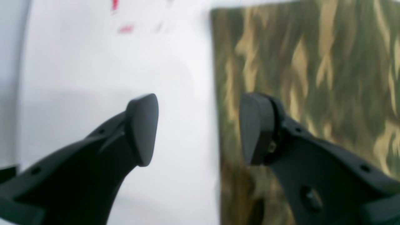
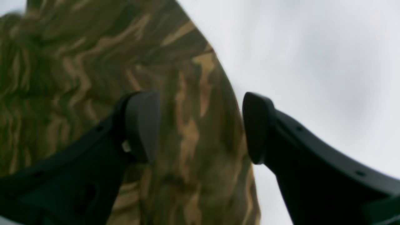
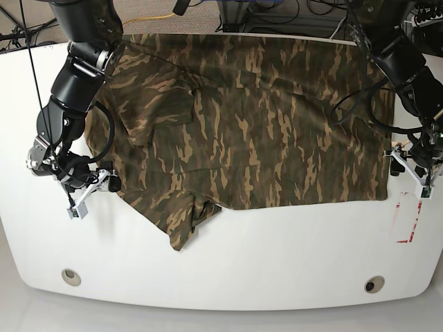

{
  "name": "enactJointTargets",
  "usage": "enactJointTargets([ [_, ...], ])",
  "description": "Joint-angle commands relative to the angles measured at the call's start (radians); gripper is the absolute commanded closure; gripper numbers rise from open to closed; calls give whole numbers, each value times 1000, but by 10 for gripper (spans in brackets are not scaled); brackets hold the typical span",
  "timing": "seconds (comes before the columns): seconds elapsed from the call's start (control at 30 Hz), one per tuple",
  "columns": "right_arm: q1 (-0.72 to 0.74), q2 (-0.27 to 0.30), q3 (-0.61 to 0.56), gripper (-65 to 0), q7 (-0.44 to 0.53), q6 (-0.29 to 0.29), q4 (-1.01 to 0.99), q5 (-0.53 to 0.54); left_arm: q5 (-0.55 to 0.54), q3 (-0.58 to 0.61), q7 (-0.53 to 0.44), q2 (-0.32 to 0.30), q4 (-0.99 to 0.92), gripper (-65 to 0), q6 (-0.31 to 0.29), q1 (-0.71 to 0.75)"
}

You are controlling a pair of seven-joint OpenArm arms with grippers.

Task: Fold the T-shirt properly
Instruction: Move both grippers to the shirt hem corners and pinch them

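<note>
The camouflage T-shirt lies spread flat on the white table, with one sleeve sticking out toward the front edge. My right gripper hangs open at the shirt's left edge. In the right wrist view the right gripper straddles the cloth border, one finger over the T-shirt and the other over bare table. My left gripper is open at the shirt's right edge. In the left wrist view the left gripper has one finger over the T-shirt and one over white surface. Nothing is held.
Red tape marks lie on the table just right of the shirt, and the same red marks show blurred in the left wrist view. Two round holes sit near the front edge. Cables run behind the table.
</note>
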Motion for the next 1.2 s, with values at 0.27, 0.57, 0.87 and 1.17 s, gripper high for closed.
enactJointTargets([
  [0.27,206,66,-3,-401,349,1,-472,-54,4,40,-140,-58,-225,-378,-1,-118],
  [0.57,184,31,-117,-401,427,1,-527,-52,7,43,-293,-55,-308,-378,-1,-118],
  [0.87,175,-7,-117,-354,418,1,-525,-52,4,43,-393,-58,-357,-382,38,-121],
  [1.17,176,-10,-122,-173,416,1,-525,-49,9,44,-470,-89,-574,-383,115,-214],
])
